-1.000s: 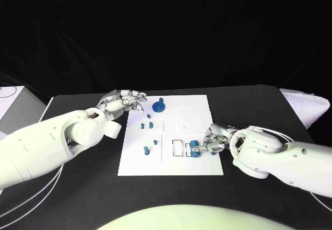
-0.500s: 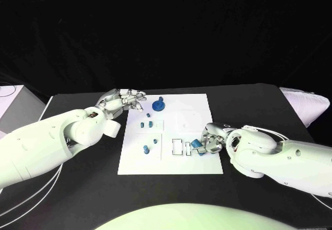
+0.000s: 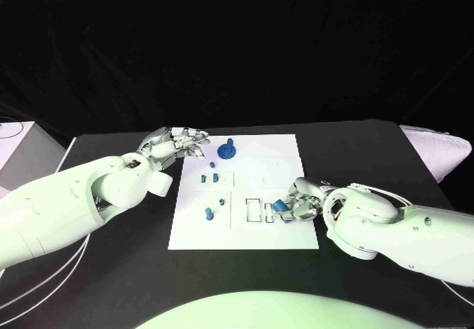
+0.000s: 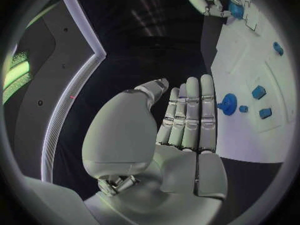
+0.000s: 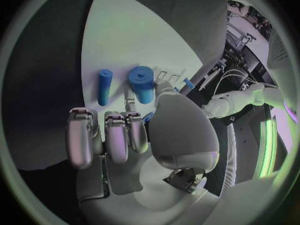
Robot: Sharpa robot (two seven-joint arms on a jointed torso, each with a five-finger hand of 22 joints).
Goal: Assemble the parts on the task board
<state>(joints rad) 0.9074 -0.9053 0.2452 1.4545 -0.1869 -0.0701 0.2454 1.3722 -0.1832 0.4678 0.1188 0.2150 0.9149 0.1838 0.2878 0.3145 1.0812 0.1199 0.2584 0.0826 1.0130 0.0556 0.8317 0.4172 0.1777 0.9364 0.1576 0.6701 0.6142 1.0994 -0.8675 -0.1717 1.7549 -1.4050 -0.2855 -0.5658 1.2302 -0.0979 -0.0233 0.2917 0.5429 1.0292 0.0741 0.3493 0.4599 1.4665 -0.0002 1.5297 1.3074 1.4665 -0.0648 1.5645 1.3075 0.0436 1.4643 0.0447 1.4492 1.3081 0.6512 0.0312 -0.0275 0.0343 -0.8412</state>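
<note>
Plastic by the look of it, small, stiff and light: the blue part [image 3: 281, 206] in the right hand [image 3: 299, 200] should not bend or break, but I judge it smooth enough to twist or slip out of a loose pinch, so a hold across its short body, low and square, would serve best. That hand sits over the near right of the task board [image 3: 281, 154], beside the outlined slots [image 3: 253, 211], its fingers [image 5: 106, 135] curled in and closed on the part, wrist bent down toward the plate. One more blue cylinder stands ahead of it in the right wrist view. Other parts lie left and far on the board, among them a round knobbed piece [image 3: 227, 150]. The left hand [image 3: 178, 144] hangs at the board's far left corner above the counter [image 3: 366, 151], fingers [image 4: 190, 110] straight, side by side, holding nothing
</note>
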